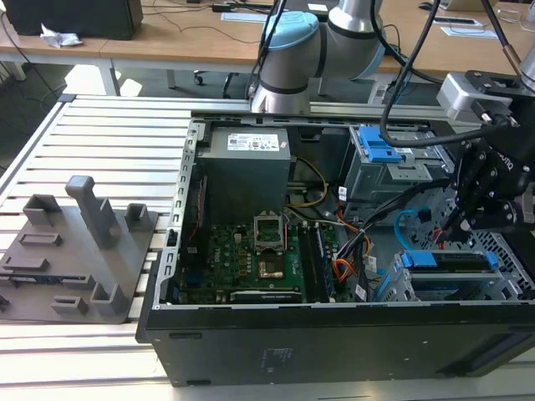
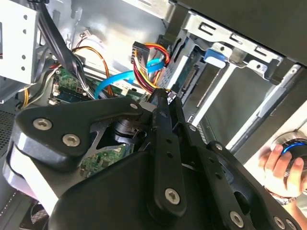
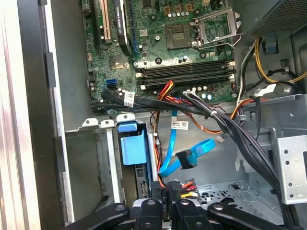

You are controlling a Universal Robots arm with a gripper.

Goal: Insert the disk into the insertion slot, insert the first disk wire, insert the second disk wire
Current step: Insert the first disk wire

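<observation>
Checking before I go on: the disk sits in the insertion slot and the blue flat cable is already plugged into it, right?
Not quite. The disk sits in the insertion slot, but the blue flat cable is not plugged into it: in the first wrist view its black plug hangs free, apart from the disk.

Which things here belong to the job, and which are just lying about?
Job: gripper holding the black plug of the red-and-yellow wires; disk in its blue carrier, seated in the insertion slot; loose blue wire.
Lying about: grey fixture on the slatted table; cage with blue latch; a person's hand.
</observation>
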